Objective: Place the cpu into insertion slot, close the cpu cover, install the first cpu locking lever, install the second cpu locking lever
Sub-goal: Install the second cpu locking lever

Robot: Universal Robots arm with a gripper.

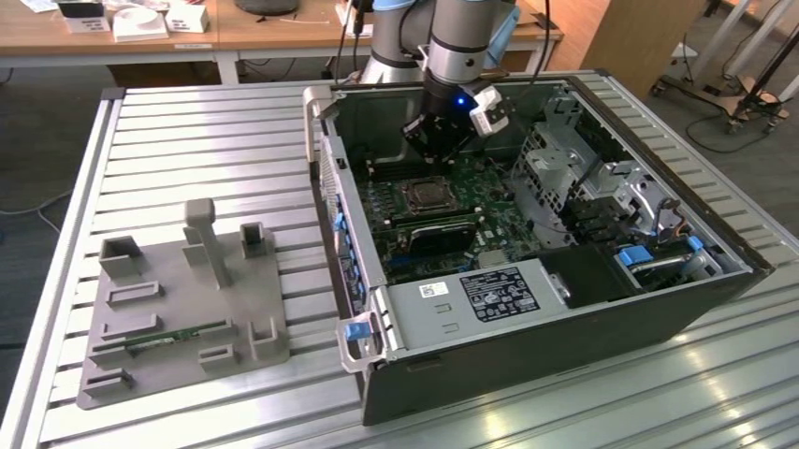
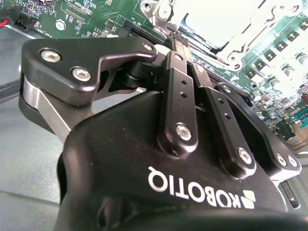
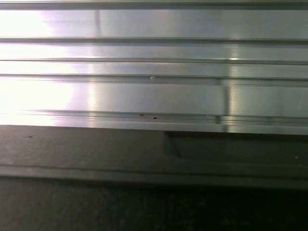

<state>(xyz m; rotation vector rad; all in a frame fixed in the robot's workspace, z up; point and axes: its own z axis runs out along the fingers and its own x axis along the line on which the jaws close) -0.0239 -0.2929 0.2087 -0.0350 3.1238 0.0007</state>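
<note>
**Gripper hangs just off the socket, fingers pressed together**

From my station I see the gripper [image 1: 440, 140] reaching down inside the open computer case [image 1: 525, 346], low over the motherboard [image 1: 481, 220]. In the second wrist view its fingers [image 2: 179, 91] lie flat against each other to the tips, and I can make out nothing pinched between them.

The relation I am watching is the one to the insertion slot [image 1: 428, 195]. In the exterior view it lies at six o'clock from the gripper, near but apart from it. The single arm comes in from twelve o'clock, so the socket sits on the far side of the tool from the arm's base.

In the second wrist view a pale flat square, which I take to be the cpu [image 2: 219, 21], sits inside the silver frame of the cpu cover [image 2: 239, 47] just beyond the fingertips. I judge the chip seated and the cover lying down over it. The frame is close to square, so it has no real long axis. I cannot tell whether either locking lever is latched.
</note>
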